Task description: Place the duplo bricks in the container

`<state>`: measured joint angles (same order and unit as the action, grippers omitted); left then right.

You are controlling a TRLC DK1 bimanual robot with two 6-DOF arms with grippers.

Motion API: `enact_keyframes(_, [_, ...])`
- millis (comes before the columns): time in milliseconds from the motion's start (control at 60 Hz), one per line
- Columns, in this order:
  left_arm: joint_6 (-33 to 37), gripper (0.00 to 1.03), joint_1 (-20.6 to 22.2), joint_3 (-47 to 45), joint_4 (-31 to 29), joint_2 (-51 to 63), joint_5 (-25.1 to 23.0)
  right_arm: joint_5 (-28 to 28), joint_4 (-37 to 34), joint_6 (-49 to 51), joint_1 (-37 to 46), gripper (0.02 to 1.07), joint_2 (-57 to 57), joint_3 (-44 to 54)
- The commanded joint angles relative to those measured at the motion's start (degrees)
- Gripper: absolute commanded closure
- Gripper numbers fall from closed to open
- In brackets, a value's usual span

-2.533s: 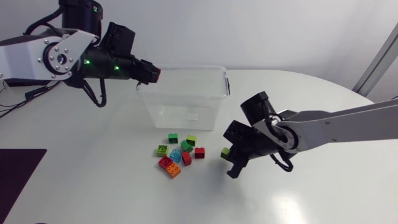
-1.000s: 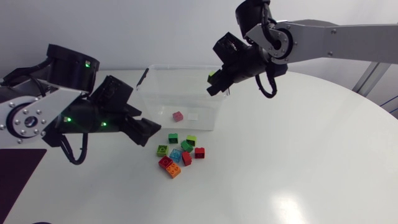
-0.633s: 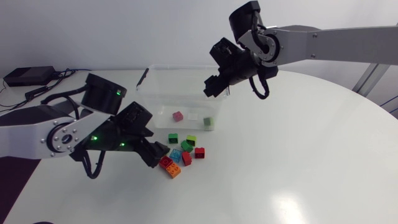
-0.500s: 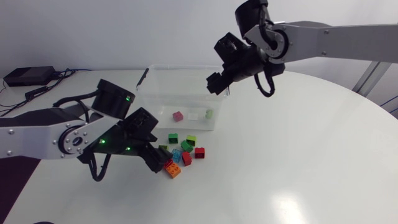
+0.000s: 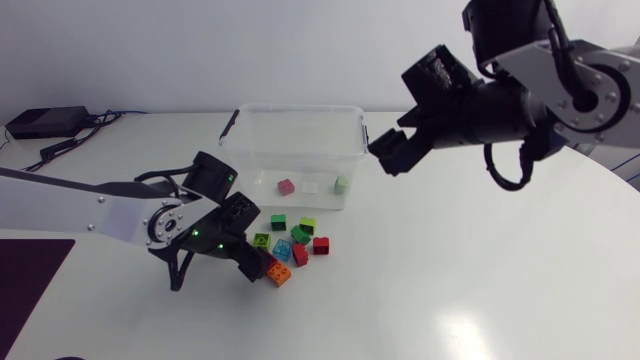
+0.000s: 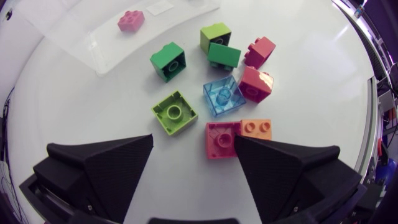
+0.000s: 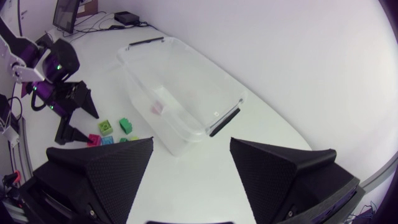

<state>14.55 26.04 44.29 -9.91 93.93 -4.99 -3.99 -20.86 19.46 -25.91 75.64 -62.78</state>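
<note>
The clear container holds a pink brick and a light green brick. In front of it, a cluster of several bricks lies on the table: green, lime, blue, red, orange. My left gripper is low at the cluster's near edge, open. In the left wrist view a red-pink brick lies between the fingers of the left gripper, beside the orange brick. My right gripper hangs open and empty to the right of the container.
The cluster sits close to the container's front wall. A black mat lies at the table's left edge. White tabletop stretches to the right of the bricks and under my right arm.
My right gripper opened over the container, the light green brick fell in, and the arm drew back to the right. My left arm came down to the brick cluster.
</note>
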Motion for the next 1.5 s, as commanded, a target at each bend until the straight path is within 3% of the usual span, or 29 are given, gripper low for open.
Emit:
enact_keyframes(0, [-2.9,0.17,0.0,2.6,0.8,2.0,0.6,0.4,1.1,-1.3,-0.8,0.17,-2.1,4.9])
enact_keyframes(350, [-7.2,0.17,-0.6,5.6,1.6,5.0,3.0,0.4,4.3,-1.5,-1.1,0.17,-5.8,15.3])
enact_keyframes(783, [-11.0,0.27,-0.3,6.7,2.7,7.8,6.2,0.4,5.7,-2.1,-1.1,0.17,-8.1,19.8])
enact_keyframes(850, [-11.6,0.41,-0.2,6.8,2.7,8.1,6.2,0.4,5.7,-2.2,-1.4,0.17,-8.2,20.3])
enact_keyframes(950, [-11.8,0.53,0.0,6.8,2.7,8.4,6.2,0.4,6.6,-2.5,-3.0,0.17,-7.4,21.5])
enact_keyframes(983, [-12.0,0.65,0.0,7.1,2.8,8.7,6.2,0.4,7.6,-2.5,-4.3,0.17,-6.1,22.2])
enact_keyframes(1200, [-11.4,0.71,0.5,5.8,4.2,8.5,6.2,-1.7,10.4,-0.8,-7.8,0.17,2.0,21.1])
enact_keyframes(1483, [-8.7,0.71,-0.5,2.9,3.1,-0.2,5.3,-4.6,12.8,3.0,-8.5,0.17,11.7,17.2])
